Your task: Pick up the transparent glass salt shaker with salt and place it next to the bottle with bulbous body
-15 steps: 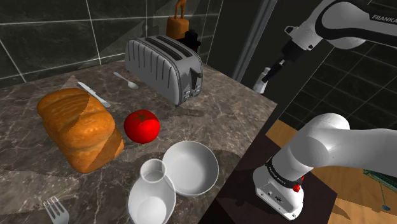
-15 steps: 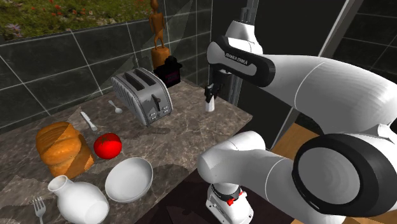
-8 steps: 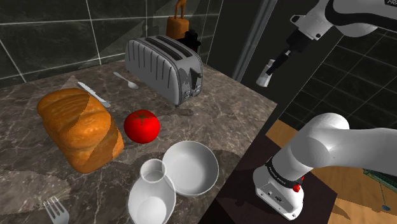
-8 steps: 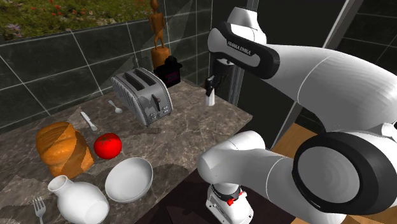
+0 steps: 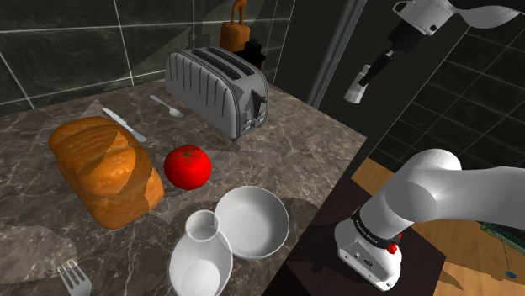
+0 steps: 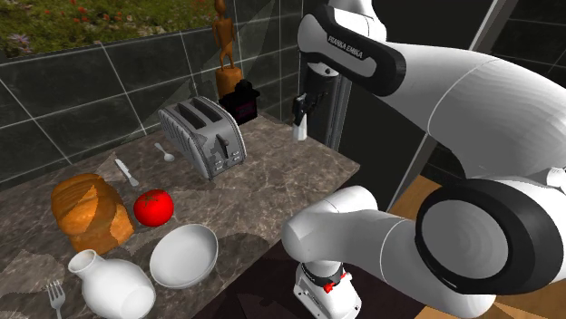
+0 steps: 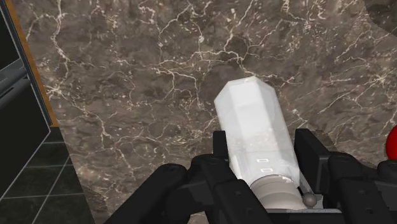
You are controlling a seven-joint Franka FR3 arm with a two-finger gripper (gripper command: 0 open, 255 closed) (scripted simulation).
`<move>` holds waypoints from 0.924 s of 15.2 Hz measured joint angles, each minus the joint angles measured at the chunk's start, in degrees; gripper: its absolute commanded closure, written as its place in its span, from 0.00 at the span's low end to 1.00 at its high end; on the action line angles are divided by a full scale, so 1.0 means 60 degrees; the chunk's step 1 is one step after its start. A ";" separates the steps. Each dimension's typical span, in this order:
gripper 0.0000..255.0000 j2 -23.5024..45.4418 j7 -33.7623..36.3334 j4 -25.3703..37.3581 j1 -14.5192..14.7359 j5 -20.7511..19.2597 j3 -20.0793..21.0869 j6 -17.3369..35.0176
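The pick-up half looks done. The tool (image 7: 262,144) is clamped on the salt shaker (image 7: 257,127), one black finger pressed to each side of its pale, faceted body, with the grey cap end toward the palm. In the shoulder view the salt shaker (image 5: 360,84) hangs tilted in the air, clear of the table (image 5: 294,143) and well off the lever end of the toaster (image 5: 217,80). The second exterior view also shows it raised above the table surface, out beyond that end of the toaster. The placing half is all to come. The white bottle with the bulbous body (image 5: 200,256) stands well apart from the toaster, on the side of its long flank, past the red tomato (image 5: 187,166) and touching or just beside the white bowl (image 5: 251,220). I judge the shaker must be carried across past the toaster, lowered upright beside the bottle, and then released.
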 measured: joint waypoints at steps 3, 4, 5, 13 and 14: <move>1.00 0.0105 0.0058 0.0395 0.0059 0.0072 0.0076 -0.0285; 1.00 0.0130 0.0091 0.0549 0.0078 0.0104 0.0118 -0.0412; 1.00 0.0157 0.0094 0.0697 0.0089 0.0116 0.0127 -0.0532; 1.00 0.0588 0.0191 0.1964 0.0252 0.0277 0.0241 -0.1356; 1.00 0.0633 0.0216 0.2089 0.0271 0.0302 0.0266 -0.1435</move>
